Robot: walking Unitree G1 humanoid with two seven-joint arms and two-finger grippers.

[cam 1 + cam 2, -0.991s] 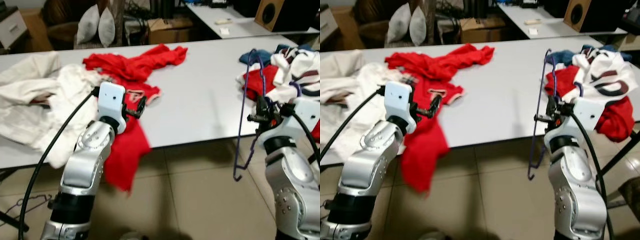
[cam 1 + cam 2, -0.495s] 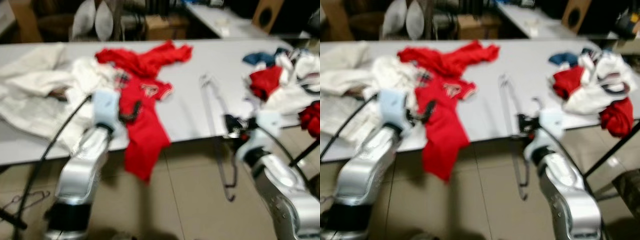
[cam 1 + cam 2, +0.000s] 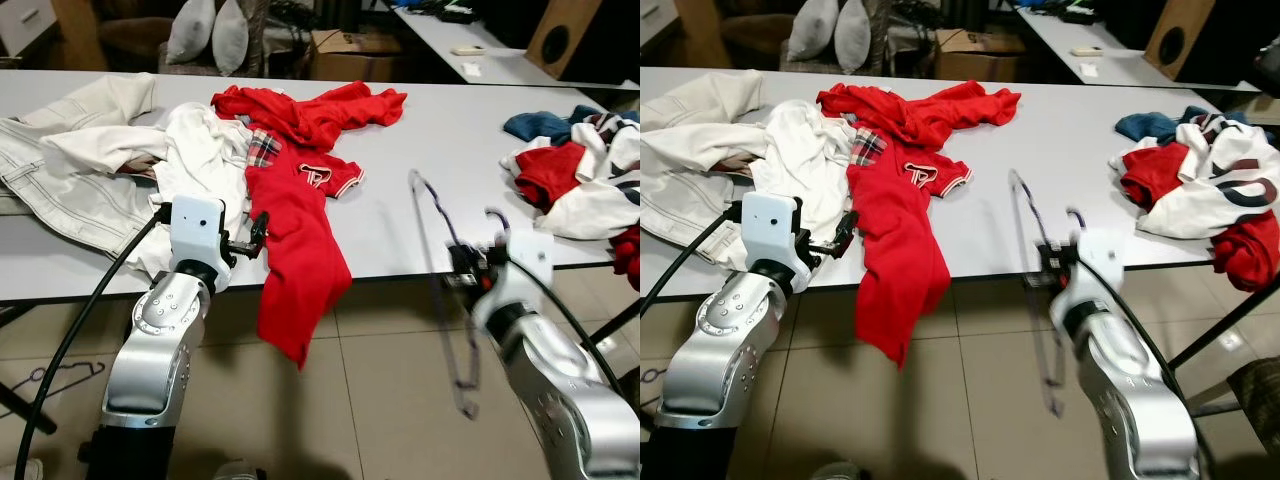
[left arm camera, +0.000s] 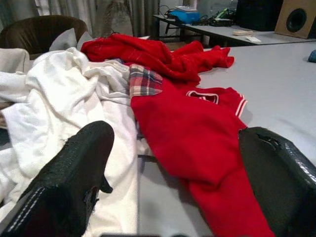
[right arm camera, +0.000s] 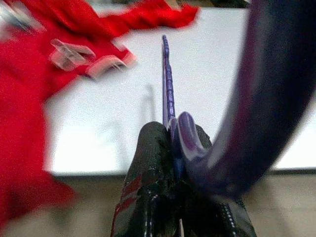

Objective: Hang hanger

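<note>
A purple wire hanger (image 3: pixel 432 215) hangs tilted in front of the white table's (image 3: pixel 440 130) near edge, its lower end over the floor. My right gripper (image 3: pixel 463 266) is shut on it near the hook; the right wrist view shows the black fingers (image 5: pixel 148 163) pinching the purple wire (image 5: pixel 168 89). My left gripper (image 3: pixel 258 228) is open at the table's front edge, just left of a red polo shirt (image 3: pixel 300 240) that drapes over the edge. In the left wrist view its fingers (image 4: pixel 74 182) stand wide apart with nothing between them.
White garments (image 3: pixel 110 160) lie on the table's left and a mixed clothes pile (image 3: pixel 575 175) on its right. Another hanger (image 3: pixel 55 378) lies on the tiled floor at the left. Pillows (image 3: pixel 210 30), a box (image 3: pixel 350 50) and a second table (image 3: pixel 480 50) stand behind.
The camera has shifted, so more of the table's near edge shows. My right gripper has carried the hanger left, away from the right-hand clothes pile. My left gripper now sits beside the red shirt.
</note>
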